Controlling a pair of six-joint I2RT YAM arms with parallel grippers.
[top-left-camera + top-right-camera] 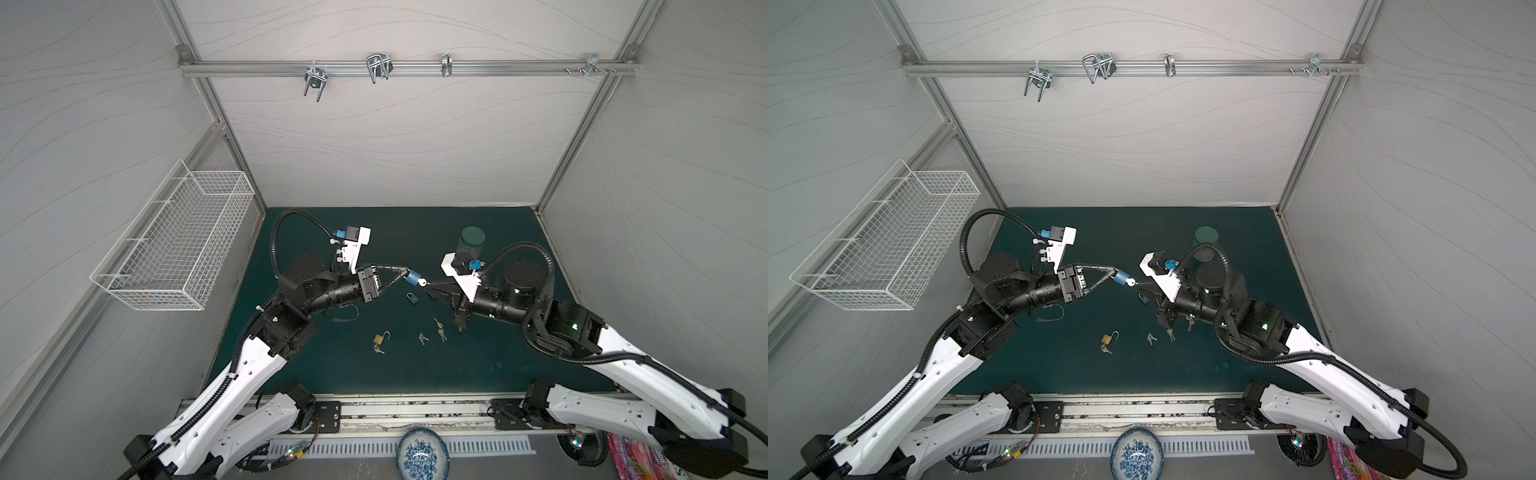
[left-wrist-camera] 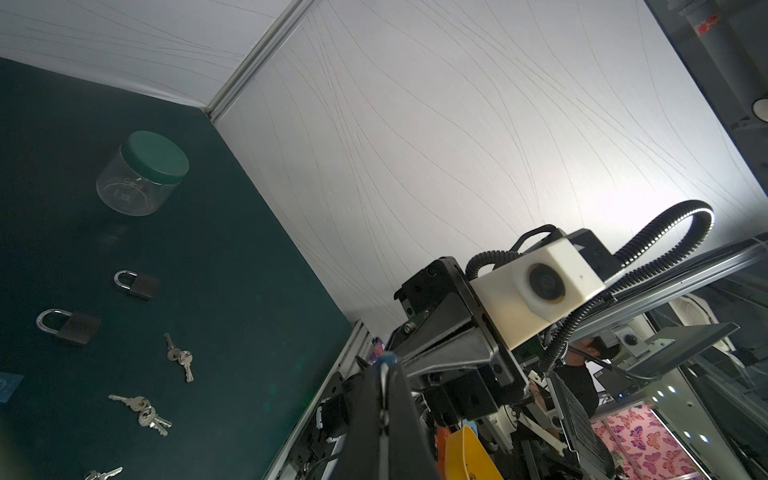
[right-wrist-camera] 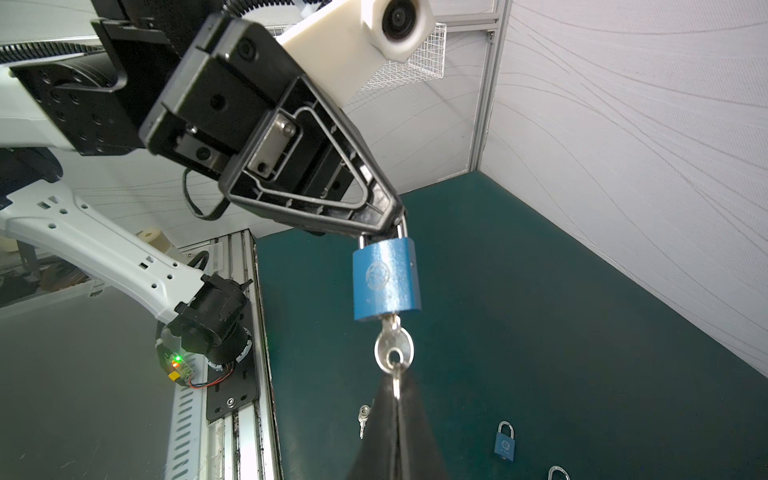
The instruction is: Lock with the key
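Observation:
A blue padlock (image 1: 411,277) (image 1: 1122,277) (image 3: 386,282) hangs in the air above the green mat (image 1: 498,353). My left gripper (image 1: 404,274) (image 1: 1115,275) (image 3: 397,222) is shut on its shackle, which the fingers mostly hide. A silver key (image 1: 422,283) (image 1: 1131,283) (image 3: 393,347) sits in the keyhole at the lock's underside. My right gripper (image 1: 430,286) (image 1: 1140,285) (image 3: 397,388) is shut on the ring end of that key. In the left wrist view only a blue sliver of the padlock (image 2: 384,358) shows beyond the shut left gripper (image 2: 384,370).
On the mat lie a small blue padlock (image 1: 412,297) (image 3: 505,444), a brass padlock (image 1: 379,337) with its shackle open, and loose key bunches (image 1: 439,328). A green-lidded jar (image 1: 471,245) stands at the back right. A wire basket (image 1: 178,241) hangs on the left wall.

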